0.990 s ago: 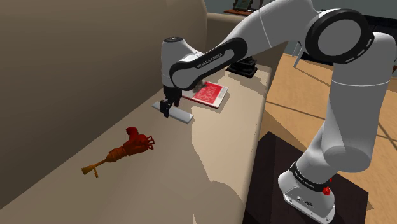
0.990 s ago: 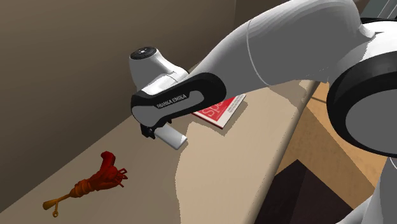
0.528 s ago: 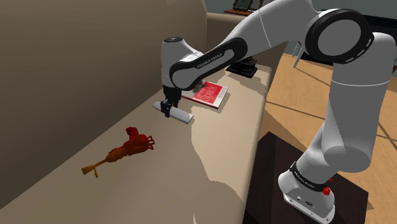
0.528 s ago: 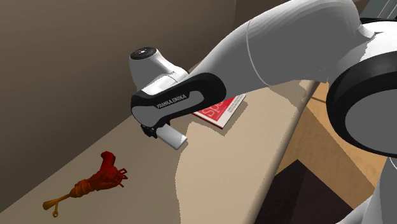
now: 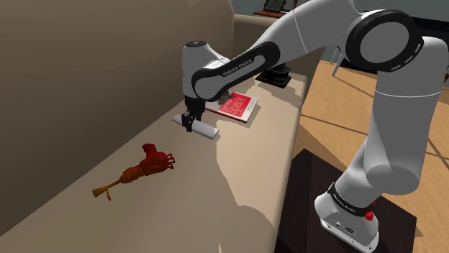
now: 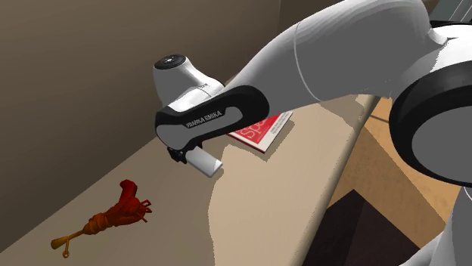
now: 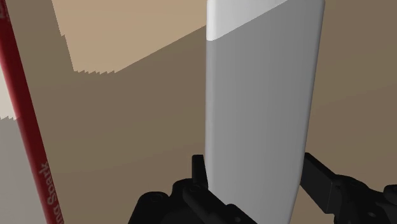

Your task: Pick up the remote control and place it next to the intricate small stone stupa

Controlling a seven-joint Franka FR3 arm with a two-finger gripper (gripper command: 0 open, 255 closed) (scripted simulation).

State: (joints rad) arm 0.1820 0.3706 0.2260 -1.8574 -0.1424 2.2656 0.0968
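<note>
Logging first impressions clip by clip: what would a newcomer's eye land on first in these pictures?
The large white arm stretches across the shoulder view, its black gripper clasping a long pale grey remote control on the beige surface. Close beside the remote lies a flat red book, and a red-brown lobster-like figure lies toward that view's lower left.

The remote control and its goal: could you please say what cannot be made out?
- Wrist view: the remote control is plain grey, no buttons visible; the edge cuts off its far end.
- Second exterior view: the arm covers one end of the remote.
- Shoulder view: the dark object behind the arm is too hidden to call the stupa.
</note>
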